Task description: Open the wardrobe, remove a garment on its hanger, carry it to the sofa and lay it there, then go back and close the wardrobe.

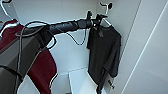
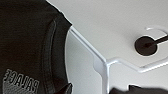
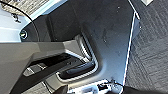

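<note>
1. The garment [image 1: 103,51], a black short-sleeved shirt, hangs on the white hanger [image 1: 108,23] inside the open wardrobe [image 1: 75,50], toward its right wall; the hanger's hook rises to a dark peg near the top. A dark red garment [image 1: 41,67] hangs apart, at the left of the interior.
2. The left gripper [image 1: 98,19] sits at the shirt's collar, just beside the hanger's neck. Its fingers are parted, not closed on the hanger.
3. Left wrist view: the hanger's neck and shoulder bar [image 2: 100,62] run close before the camera, with the collar and a printed label [image 2: 21,81] alongside.
4. Risk, judged: if the grasp catches cloth and not the hanger, the shirt could slide off one shoulder when lifted; a lift that is too shallow could leave the hook snagged on its peg.
5. Pose: the left arm [image 1: 67,25] reaches nearly level across the opening, cable looping beneath.
6. The right wrist view looks down on the robot's own body and grey carpet [image 3: 150,55]; the right gripper is open.
</note>
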Available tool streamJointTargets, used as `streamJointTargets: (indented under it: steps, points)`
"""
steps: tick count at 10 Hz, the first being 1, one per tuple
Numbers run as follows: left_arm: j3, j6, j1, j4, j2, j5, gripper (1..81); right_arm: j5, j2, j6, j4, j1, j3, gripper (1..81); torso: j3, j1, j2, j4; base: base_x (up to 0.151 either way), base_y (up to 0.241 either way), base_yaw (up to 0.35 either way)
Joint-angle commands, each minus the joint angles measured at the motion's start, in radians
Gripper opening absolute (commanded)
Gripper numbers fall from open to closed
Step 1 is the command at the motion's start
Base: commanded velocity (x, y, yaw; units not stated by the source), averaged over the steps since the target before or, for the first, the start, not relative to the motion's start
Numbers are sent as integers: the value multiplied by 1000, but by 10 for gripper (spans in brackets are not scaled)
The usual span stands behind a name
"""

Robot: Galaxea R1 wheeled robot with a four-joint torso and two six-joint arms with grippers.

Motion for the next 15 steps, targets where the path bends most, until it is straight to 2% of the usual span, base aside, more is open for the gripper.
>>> streamJointTargets:
  steps: [1,3,7,8,9,10,12,13,15]
  points:
    - [48,-5,-189,2,-41,-9,811,-56,5,1,3,21,1,811,0,0,0,0,0,0,0]
    - [64,-5,-189,5,-61,-20,811,-56,3,0,3,21,1,811,0,0,0,0,0,0,0]
    - [30,-1,-193,20,-10,-24,811,-56,5,1,4,21,6,811,0,0,0,0,0,0,0]
    - [29,-1,-193,29,1,-24,811,-57,5,1,4,19,6,811,0,0,0,-45,0,0,0]
    - [29,-1,-196,30,8,-26,811,-57,5,0,4,19,7,811,0,0,0,-81,0,0,0]
    - [29,1,-198,31,14,-27,811,-57,3,0,4,19,6,811,0,0,0,-13,0,0,0]
    - [27,4,-198,60,31,-58,811,-57,5,0,3,19,7,811,0,0,0,-55,0,0,0]
    - [21,4,-198,86,42,-85,811,-57,5,0,0,18,7,811,0,0,0,-63,0,0,0]
    - [-5,2,-196,160,70,-138,811,-57,5,-2,-5,15,7,811,0,0,0,-63,0,0,0]
